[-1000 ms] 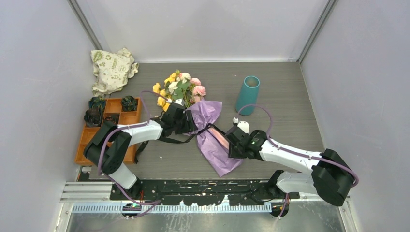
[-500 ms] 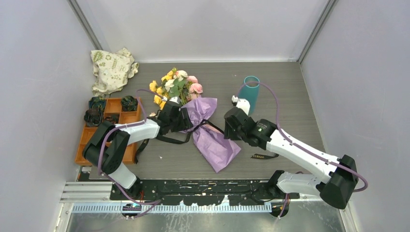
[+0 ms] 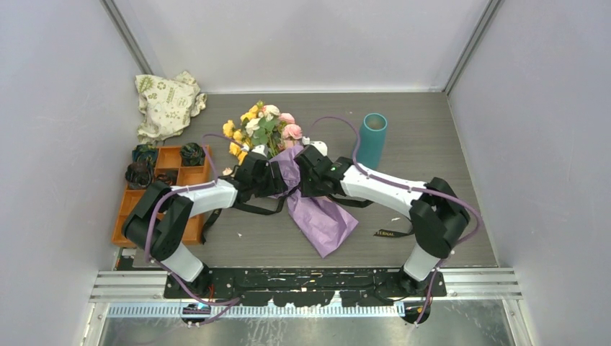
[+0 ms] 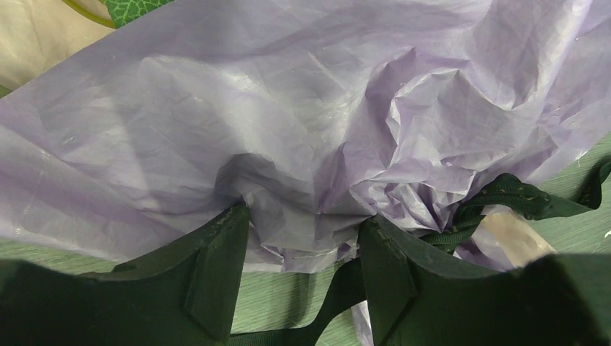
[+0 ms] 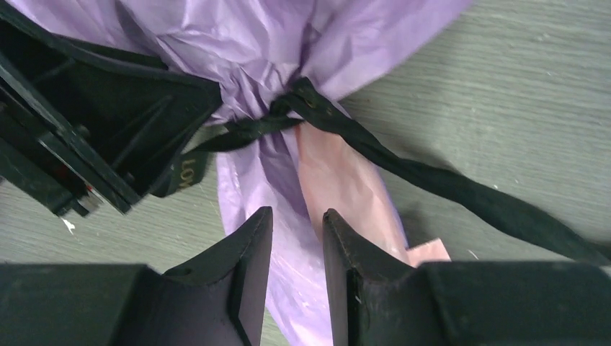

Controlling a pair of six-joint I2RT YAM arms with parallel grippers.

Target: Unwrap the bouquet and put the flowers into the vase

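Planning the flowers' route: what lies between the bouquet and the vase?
In the top view, the right arm and its looping purple cable cross between the bouquet and the vase.

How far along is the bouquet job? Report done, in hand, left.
Done: nothing yet; the black ribbon is knotted around the purple paper. In hand: the left gripper clamps the paper while the right gripper hovers open by the knot. Left: untie, unwrap, and move the flowers into the vase, which holds none.
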